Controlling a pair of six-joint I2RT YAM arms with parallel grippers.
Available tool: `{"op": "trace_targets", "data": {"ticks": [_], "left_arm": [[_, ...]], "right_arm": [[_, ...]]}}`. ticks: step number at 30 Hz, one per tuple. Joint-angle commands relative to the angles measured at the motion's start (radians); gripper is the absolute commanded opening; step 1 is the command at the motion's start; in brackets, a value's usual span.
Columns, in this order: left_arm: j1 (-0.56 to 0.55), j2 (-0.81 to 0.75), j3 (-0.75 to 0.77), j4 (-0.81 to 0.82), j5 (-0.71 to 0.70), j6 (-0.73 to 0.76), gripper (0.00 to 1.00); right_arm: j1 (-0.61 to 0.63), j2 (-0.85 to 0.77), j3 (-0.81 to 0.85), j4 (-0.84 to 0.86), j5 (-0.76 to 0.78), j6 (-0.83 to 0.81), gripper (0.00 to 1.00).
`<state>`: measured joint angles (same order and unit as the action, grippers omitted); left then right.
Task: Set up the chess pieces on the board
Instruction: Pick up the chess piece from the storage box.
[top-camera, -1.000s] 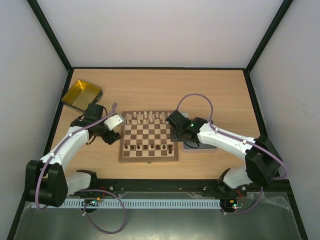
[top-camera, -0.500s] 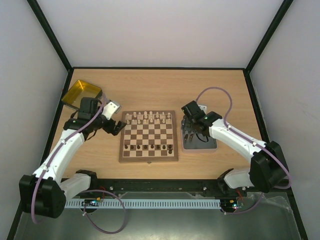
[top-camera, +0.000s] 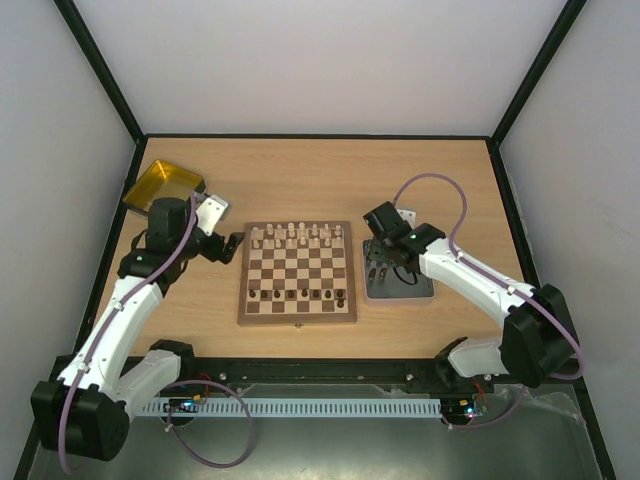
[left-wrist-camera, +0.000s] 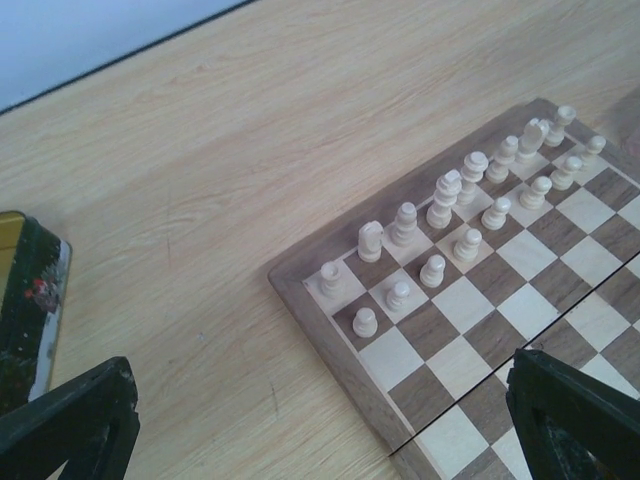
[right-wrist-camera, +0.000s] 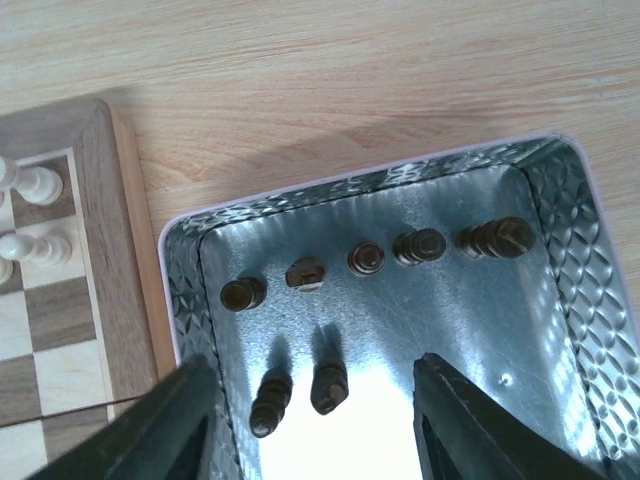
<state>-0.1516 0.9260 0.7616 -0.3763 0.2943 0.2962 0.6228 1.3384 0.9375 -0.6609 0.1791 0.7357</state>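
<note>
The right gripper hangs over the grey tray, jaws partly apart and empty, with 2 upright dark pieces just below. Closing off-centre could pinch both or flick 1 away. The left gripper, wide apart and empty, hovers by the board at its left edge. Pale pieces line the board's far edge.

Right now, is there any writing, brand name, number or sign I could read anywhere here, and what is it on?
No text can be read in any view.
Side of the yellow tray: a dark green print with red spots, too blurred to tell whether it holds words.
The board, chess pieces and grey tray: no marks visible.
</note>
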Motion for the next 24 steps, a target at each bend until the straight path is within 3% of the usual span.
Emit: {"op": "trace_targets", "data": {"ticks": [1, 4, 5, 8, 12, 15, 17, 24], "left_arm": [[0.006, 0.045, 0.026, -0.051, 0.0, -0.008, 1.0], [0.006, 0.055, 0.04, -0.07, 0.03, -0.009, 1.0], [0.006, 0.052, 0.039, -0.073, 0.041, -0.001, 1.0], [0.006, 0.048, 0.024, -0.076, 0.076, 0.024, 1.0], [0.006, 0.056, 0.015, -0.086, 0.085, 0.052, 1.0], [0.005, 0.059, -0.002, -0.07, 0.078, 0.055, 1.0], [0.005, 0.064, -0.013, -0.063, 0.088, 0.058, 1.0], [0.004, 0.084, -0.018, -0.061, 0.092, 0.052, 1.0]], "right_arm": [[0.002, -0.041, -0.003, -0.023, 0.028, -0.026, 0.59], [0.002, -0.069, -0.02, -0.001, 0.024, -0.009, 0.91], [0.002, -0.076, -0.026, 0.009, 0.006, -0.012, 0.96], [0.001, -0.095, -0.048, 0.027, -0.016, -0.016, 0.96], [0.001, -0.086, -0.036, 0.013, -0.027, -0.024, 0.79], [0.001, -0.057, -0.025, -0.003, -0.038, -0.021, 0.51], [0.001, -0.037, -0.025, -0.004, -0.057, -0.019, 0.38], [0.002, -0.018, -0.048, 0.027, -0.105, -0.021, 0.4]]}}
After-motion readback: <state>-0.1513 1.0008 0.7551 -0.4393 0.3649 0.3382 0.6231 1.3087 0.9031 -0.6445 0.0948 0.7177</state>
